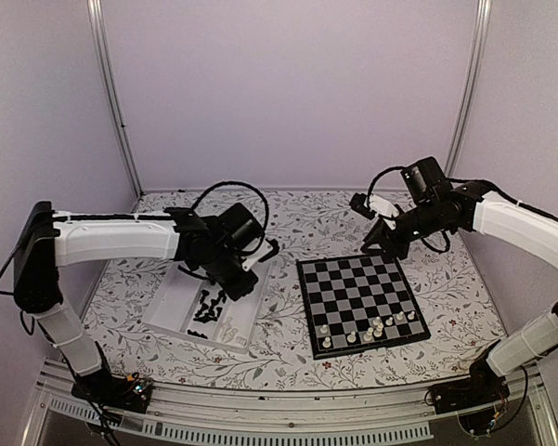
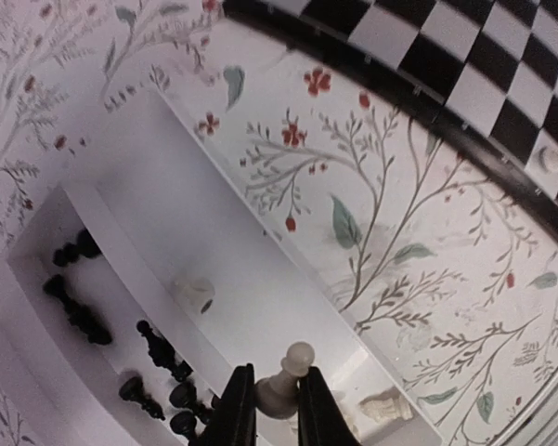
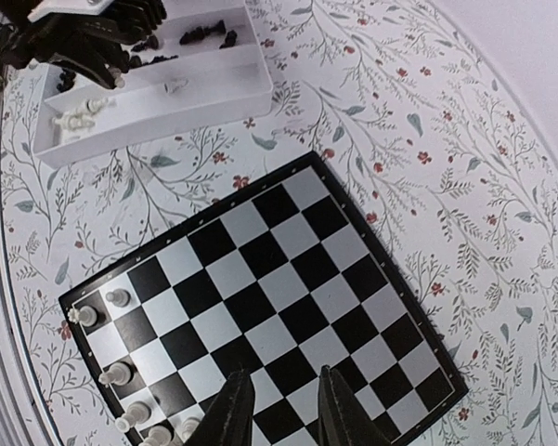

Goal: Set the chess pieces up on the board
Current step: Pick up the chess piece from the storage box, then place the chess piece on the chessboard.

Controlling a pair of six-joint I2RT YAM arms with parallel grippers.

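Note:
My left gripper (image 2: pixel 274 409) is shut on a white pawn (image 2: pixel 280 388) and holds it over the clear tray (image 2: pixel 176 232); in the top view the left gripper (image 1: pixel 258 263) hangs over the tray's right end. The tray holds several black chess pieces (image 2: pixel 79 316) and a few white ones (image 2: pixel 385 406). The board (image 1: pixel 353 279) lies right of the tray, with several white pieces (image 1: pixel 376 327) along its near edge. My right gripper (image 1: pixel 371 243) is open and empty above the board's far edge; its wrist view shows the gripper (image 3: pixel 277 409) over bare squares of the board (image 3: pixel 288 279).
The tray (image 1: pixel 178 302) lies at an angle on the flowered tablecloth left of the board. In the right wrist view the left arm (image 3: pixel 84 37) covers part of the tray (image 3: pixel 223 79). Walls stand close behind and at both sides.

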